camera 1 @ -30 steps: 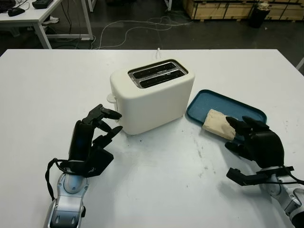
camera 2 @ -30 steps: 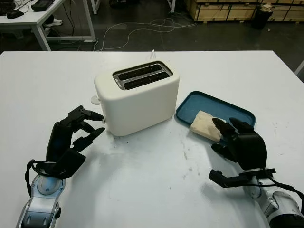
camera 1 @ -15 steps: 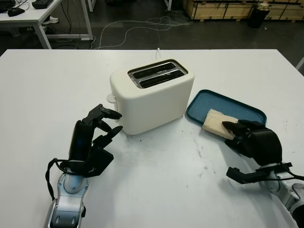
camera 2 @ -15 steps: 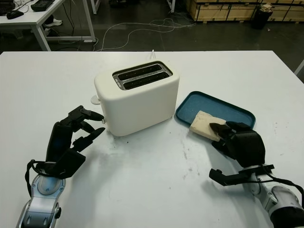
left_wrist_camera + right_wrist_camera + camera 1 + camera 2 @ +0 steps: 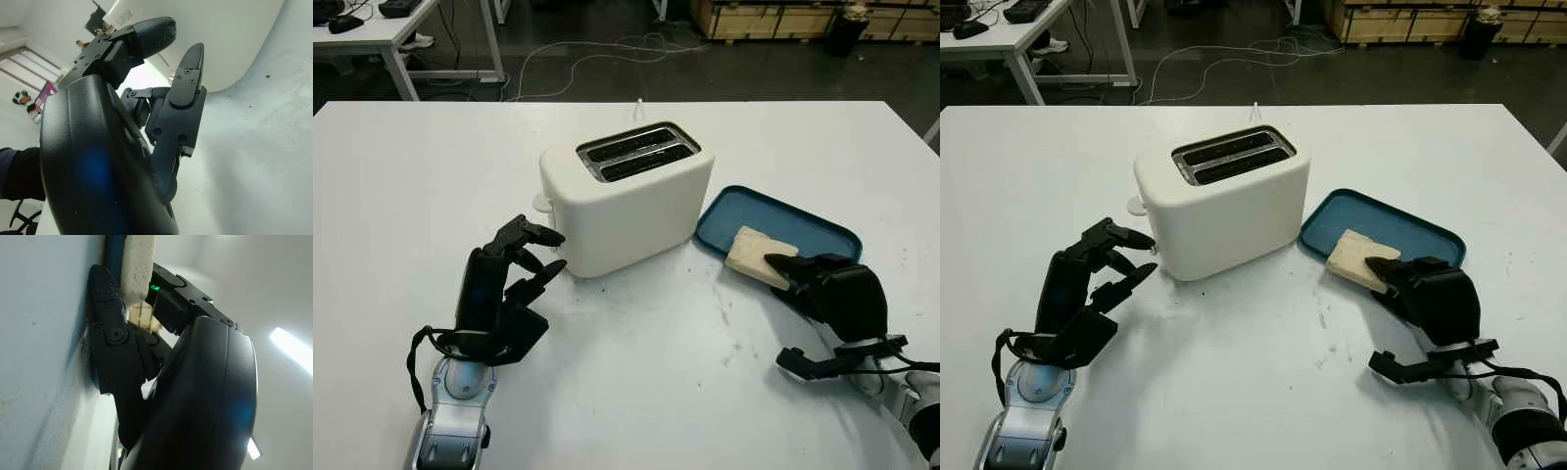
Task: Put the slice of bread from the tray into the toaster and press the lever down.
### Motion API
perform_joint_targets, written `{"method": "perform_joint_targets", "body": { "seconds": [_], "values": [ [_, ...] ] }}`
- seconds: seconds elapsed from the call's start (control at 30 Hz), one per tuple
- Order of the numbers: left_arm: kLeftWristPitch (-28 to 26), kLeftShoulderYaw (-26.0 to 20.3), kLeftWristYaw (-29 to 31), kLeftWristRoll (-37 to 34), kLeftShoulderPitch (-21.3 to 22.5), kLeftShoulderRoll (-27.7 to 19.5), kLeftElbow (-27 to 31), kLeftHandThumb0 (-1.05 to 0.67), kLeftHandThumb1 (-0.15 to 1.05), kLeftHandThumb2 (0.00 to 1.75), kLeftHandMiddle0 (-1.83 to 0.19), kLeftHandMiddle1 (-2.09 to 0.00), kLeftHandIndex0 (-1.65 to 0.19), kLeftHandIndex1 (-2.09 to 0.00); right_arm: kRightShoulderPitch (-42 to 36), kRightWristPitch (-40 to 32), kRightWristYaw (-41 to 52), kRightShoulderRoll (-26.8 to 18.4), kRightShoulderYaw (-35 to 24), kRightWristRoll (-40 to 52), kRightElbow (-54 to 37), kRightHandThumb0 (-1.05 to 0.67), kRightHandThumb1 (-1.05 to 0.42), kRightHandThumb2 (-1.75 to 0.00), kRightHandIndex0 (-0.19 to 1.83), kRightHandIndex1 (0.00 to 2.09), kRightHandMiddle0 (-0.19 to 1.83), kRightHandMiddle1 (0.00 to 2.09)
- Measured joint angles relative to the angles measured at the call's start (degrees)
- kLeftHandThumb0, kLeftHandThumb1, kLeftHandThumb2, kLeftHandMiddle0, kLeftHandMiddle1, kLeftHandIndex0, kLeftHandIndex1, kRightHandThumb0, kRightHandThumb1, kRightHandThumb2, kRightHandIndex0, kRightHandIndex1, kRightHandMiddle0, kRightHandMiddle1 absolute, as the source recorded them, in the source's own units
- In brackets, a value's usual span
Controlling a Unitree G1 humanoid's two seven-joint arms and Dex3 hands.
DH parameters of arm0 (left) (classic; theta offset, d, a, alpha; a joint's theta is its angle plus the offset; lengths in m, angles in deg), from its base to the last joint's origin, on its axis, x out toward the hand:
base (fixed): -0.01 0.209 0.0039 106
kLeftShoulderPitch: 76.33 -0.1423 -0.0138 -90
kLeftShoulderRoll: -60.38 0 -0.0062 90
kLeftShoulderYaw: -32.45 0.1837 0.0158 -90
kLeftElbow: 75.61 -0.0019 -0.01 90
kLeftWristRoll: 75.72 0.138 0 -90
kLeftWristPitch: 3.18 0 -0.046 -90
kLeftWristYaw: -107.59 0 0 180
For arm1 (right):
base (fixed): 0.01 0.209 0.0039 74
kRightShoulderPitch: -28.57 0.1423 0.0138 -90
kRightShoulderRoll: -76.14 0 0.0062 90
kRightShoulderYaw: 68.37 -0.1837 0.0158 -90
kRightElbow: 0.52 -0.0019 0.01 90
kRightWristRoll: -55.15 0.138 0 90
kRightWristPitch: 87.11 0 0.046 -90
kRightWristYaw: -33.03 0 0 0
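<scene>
Pinching the bread (image 5: 752, 256), apparently, right hand (image 5: 829, 290) at the tray (image 5: 803, 220).

Head stereo pair looks forward and down on the white counter (image 5: 401, 176), both eyes sharing toaster (image 5: 626, 196) at 12 o'clock and tray (image 5: 803, 223) toward 3 o'clock. Each wrist camera sits hard against its own black hand, seeing counter close up.

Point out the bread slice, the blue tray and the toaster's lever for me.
bread slice (image 5: 751, 256), left eye view, on its pale top face beside the right hand (image 5: 827, 291).
blue tray (image 5: 803, 227), left eye view, on its bare floor.
toaster lever (image 5: 541, 204), left eye view, on the white knob at the toaster's end.
</scene>
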Motion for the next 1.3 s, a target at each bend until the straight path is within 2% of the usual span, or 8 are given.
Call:
{"method": "perform_joint_targets", "body": {
  "seconds": [0.13, 0.27, 0.47, 0.73, 0.93, 1.13, 1.23, 1.3],
  "values": [
    [-0.1, 0.3, 0.0, 0.1, 0.0, 0.0, 0.0, -0.22, 0.92, 0.05, -0.56, -1.57, -0.52, -1.15, 1.1, 1.5, -3.5, -0.4, 1.0, -0.6, 1.2, -0.64, -0.92, -0.25, 0.99, 0.91, 1.21, 0.21],
    [-0.1, 0.6, 0.0, 0.0, 0.0, 0.2, 0.0, -0.22, 0.92, 0.06, -0.55, -1.58, -0.52, -1.15, 2.3, 2.5, -6.6, -1.2, 1.4, -1.5, 1.4, -0.66, -0.92, -0.36, 0.96, 1.21, 0.96, 0.9],
    [-0.1, 0.5, 0.0, 0.0, -0.1, 0.2, 0.0, -0.22, 0.92, 0.06, -0.55, -1.58, -0.52, -1.15, 4.2, 3.8, -8.0, -2.7, 0.7, -1.6, -0.4, -0.61, -0.92, -0.32, 0.86, 1.7, 0.73, 1.57],
    [-0.1, 0.5, -0.1, 0.0, -0.1, 0.1, 0.0, -0.22, 0.92, 0.08, -0.56, -1.56, -0.51, -1.15, 5.4, 5.8, -6.3, -5.0, -3.1, -0.7, -6.0, -0.55, -0.92, -0.25, 0.82, 1.74, 0.66, 1.66],
    [-0.1, 0.6, 0.0, 0.0, -0.1, 0.1, 0.0, -0.21, 0.92, 0.07, -0.55, -1.56, -0.51, -1.15, 6.3, 8.9, 0.4, -7.4, -6.5, 1.6, -12.2, -0.5, -0.92, -0.22, 0.82, 1.74, 0.64, 1.74],
    [-0.1, 0.6, 0.1, 0.0, -0.1, 0.1, 0.0, -0.21, 0.92, 0.07, -0.55, -1.54, -0.51, -1.14, 12.5, 16.1, 22.5, -8.5, -10.1, 17.9, -14.3, -0.49, -0.92, -0.24, 0.88, 1.75, 0.69, 1.75],
    [-0.1, 0.6, 0.1, 0.0, -0.1, 0.1, 0.0, -0.21, 0.92, 0.07, -0.55, -1.54, -0.51, -1.13, 16.1, 16.0, 37.2, -8.5, -10.6, 27.9, -14.3, -0.45, -0.92, -0.19, 0.83, 1.75, 0.74, 1.51],
    [-0.1, 0.6, 0.1, -0.1, -0.2, 0.1, 0.0, -0.2, 0.92, 0.08, -0.55, -1.55, -0.5, -1.13, 19.2, 15.3, 47.4, -8.4, -10.7, 33.4, -14.1, -0.46, -0.92, -0.15, 0.87, 1.75, 0.72, 1.65]
  ]
}}
